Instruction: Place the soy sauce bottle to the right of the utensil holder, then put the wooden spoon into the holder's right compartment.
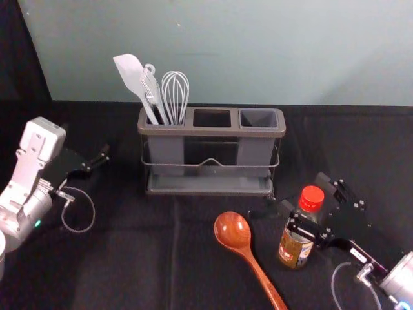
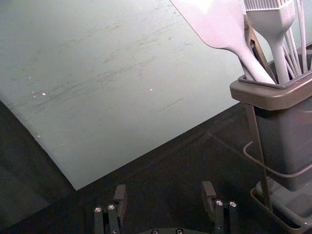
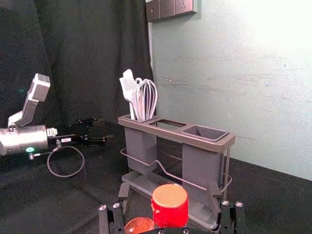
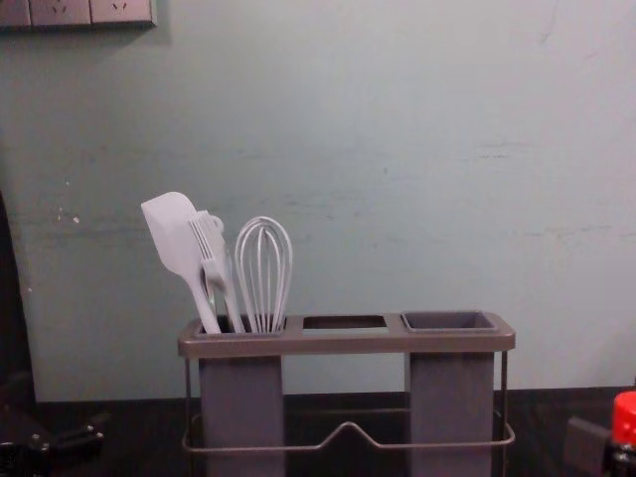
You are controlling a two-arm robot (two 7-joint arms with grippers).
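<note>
At the left of the head view, the left gripper (image 2: 164,190) waits over the dark worktop (image 1: 129,265), its 2 fingers spread and nothing between them. Near the centre stands a grey utensil holder (image 1: 213,132); its left compartment holds white utensils (image 1: 131,72), and its right compartment (image 1: 255,152) stands empty.

In front of the holder lies a glossy wooden spoon (image 1: 233,228), bowl toward the holder, handle running toward the near edge. It should be light and stiff, though its smooth finish could let it twist; a grip on the handle, square across it, seems best.

Right of the spoon, the soy sauce bottle (image 1: 296,248) stands upright, red cap on, forward and right of the holder. The right gripper (image 1: 304,192) straddles it from the right, fingers apart, with gaps beside the cap in the right wrist view. The bottle is probably firm, smooth and heavier toward its base; I would close evenly on the body below the cap and keep it level, since an off-centre squeeze could tip it.
</note>
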